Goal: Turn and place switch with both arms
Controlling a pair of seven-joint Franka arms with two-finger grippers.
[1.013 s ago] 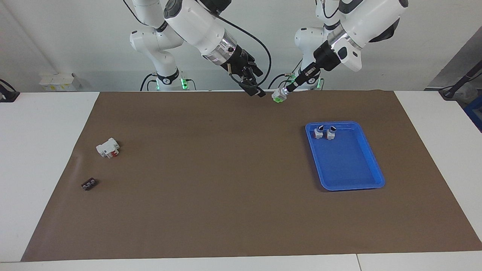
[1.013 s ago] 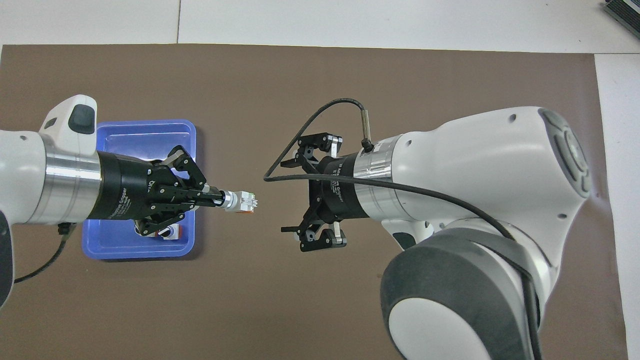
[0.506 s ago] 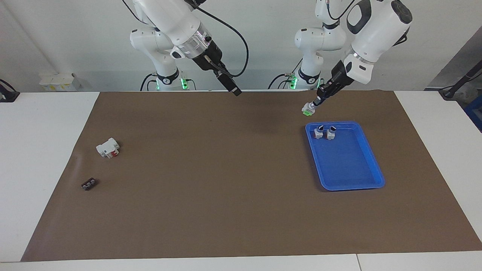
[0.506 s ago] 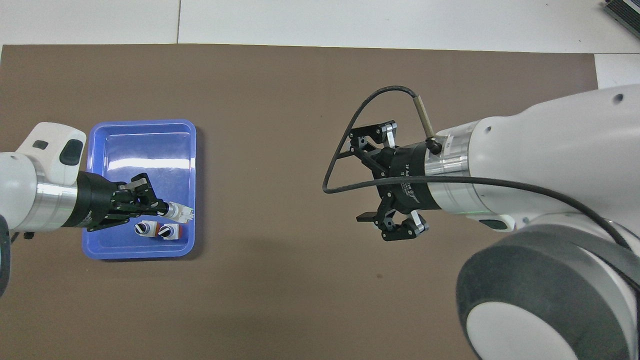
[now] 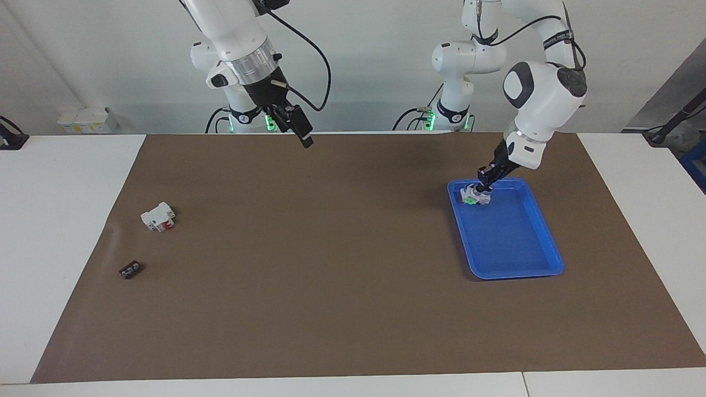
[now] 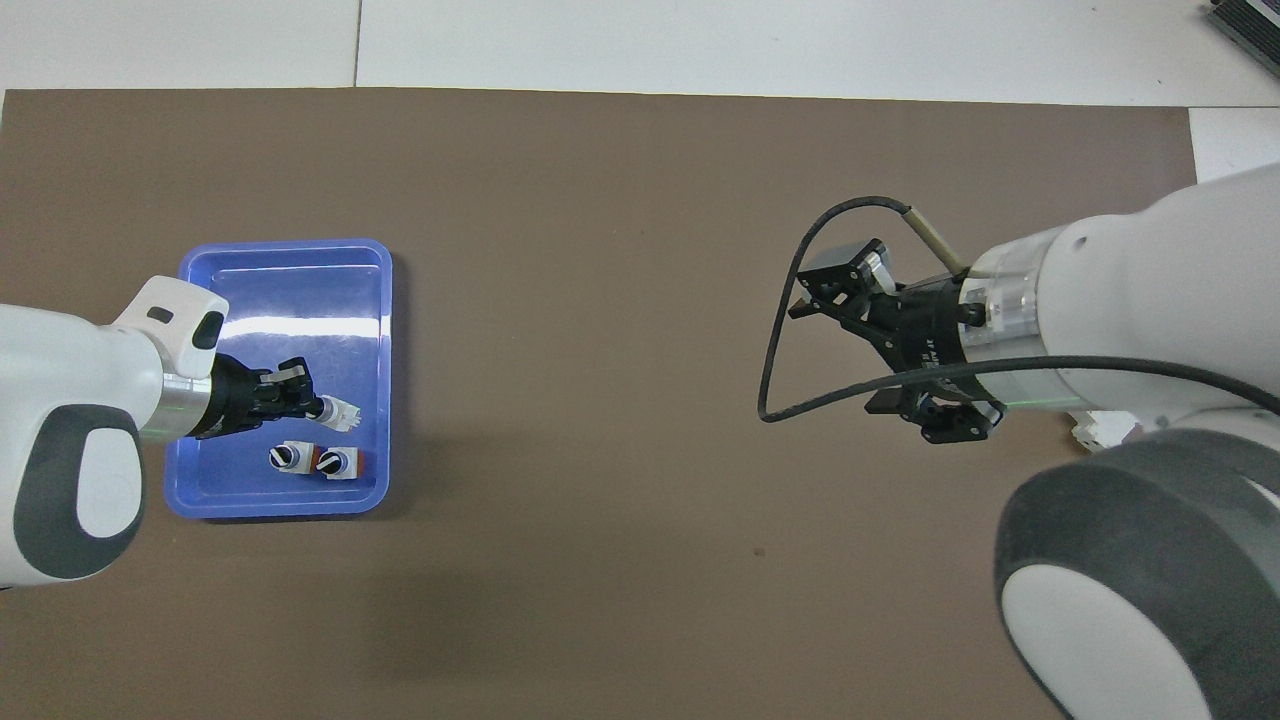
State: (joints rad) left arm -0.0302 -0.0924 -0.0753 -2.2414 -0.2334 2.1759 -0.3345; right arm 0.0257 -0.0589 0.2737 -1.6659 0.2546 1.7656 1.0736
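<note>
The switch [image 5: 470,200], white with a green base, hangs from my left gripper [image 5: 481,188], which is shut on its knob. It is tilted and in the air above the blue tray [image 5: 513,242], at the end nearest the robots, near two red-based switches [image 6: 312,460]. In the overhead view the switch [image 6: 343,409] sticks out of the left gripper [image 6: 315,405] over the tray [image 6: 290,290]. My right gripper [image 5: 306,140] is open and empty, raised high over the mat; it also shows in the overhead view [image 6: 833,358].
A white block with a red part [image 5: 158,216] and a small black part [image 5: 130,269] lie on the brown mat toward the right arm's end. The tray holds nothing else apart from the switches.
My left gripper carried the switch from the air near the table's middle toward the left arm's end and down toward the tray. My right gripper drew back toward the right arm's end.
</note>
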